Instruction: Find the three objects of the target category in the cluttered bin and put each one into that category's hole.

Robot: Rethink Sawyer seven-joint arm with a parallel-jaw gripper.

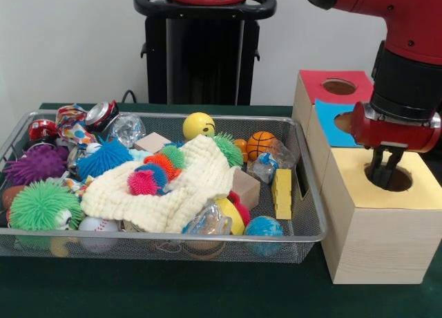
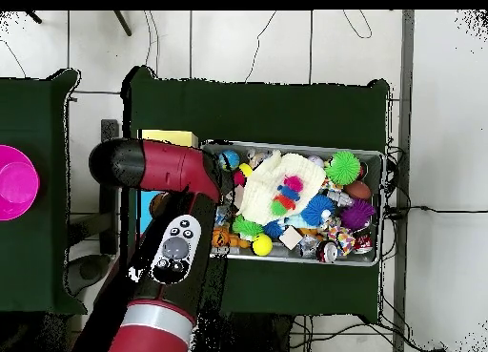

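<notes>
The wire mesh bin stands on the green table, full of toys; it also shows in the overhead view. One spotted cloth piece lies at the bin's back left corner, next to a crushed can. No other spotted piece shows clearly. My gripper hangs straight over the yellow-topped wooden box, right of the bin. Its dark fingers reach down into the round hole, a little apart, with nothing showing between them. In the overhead view my arm covers the gripper and the hole.
A red-topped box and a blue-topped box stand behind the yellow one. A large cream waffle cloth covers the bin's middle, among spiky balls, a yellow smiley ball, a basketball and a yellow block.
</notes>
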